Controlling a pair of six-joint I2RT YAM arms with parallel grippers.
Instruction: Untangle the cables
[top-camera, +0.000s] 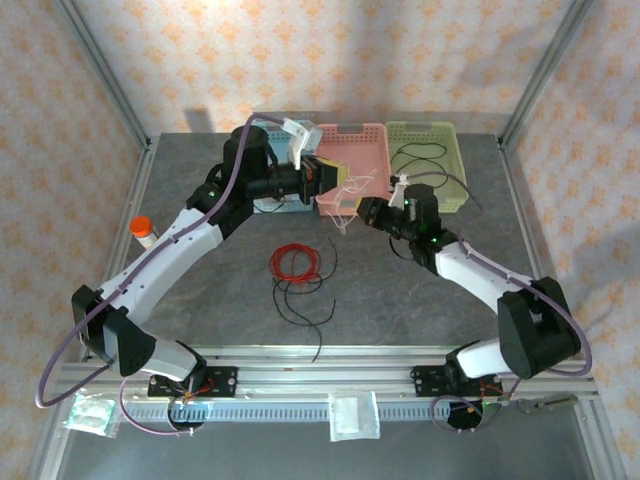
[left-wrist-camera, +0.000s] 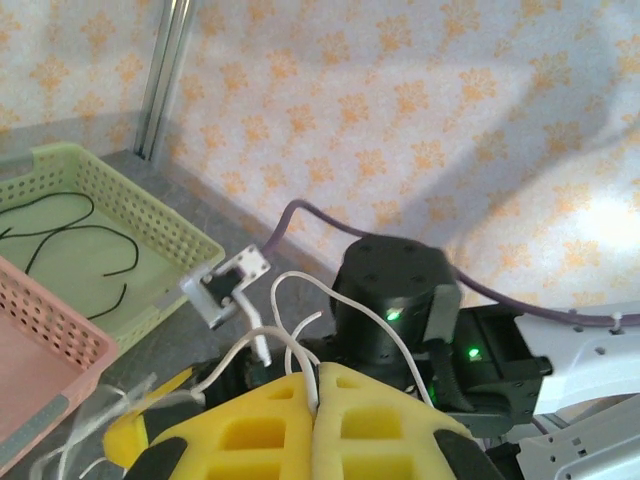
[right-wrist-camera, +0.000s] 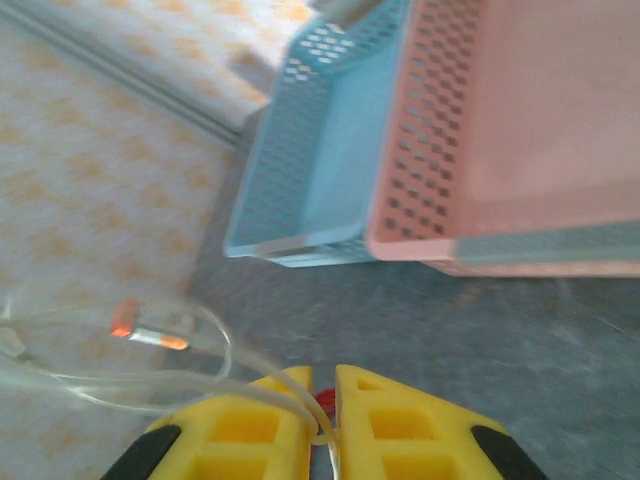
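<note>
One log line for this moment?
left gripper: shut on white cable | right gripper: nearly shut around white cable | red cable: coiled on table, untouched

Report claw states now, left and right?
Left claw: closed, holding the white cable.
Right claw: closed, or nearly so, with the white cable between its fingers.

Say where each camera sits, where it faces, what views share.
Top external: above, behind the bases, looking down on the grey table; both arms show.
Left wrist: on the left gripper, facing the green plastic basket; yellow fingers pinch the pale whitish cable.
Right wrist: on the right gripper, facing the blue plastic basket; that cable between its fingers.
Shared: pink plastic basket, in all three.
</note>
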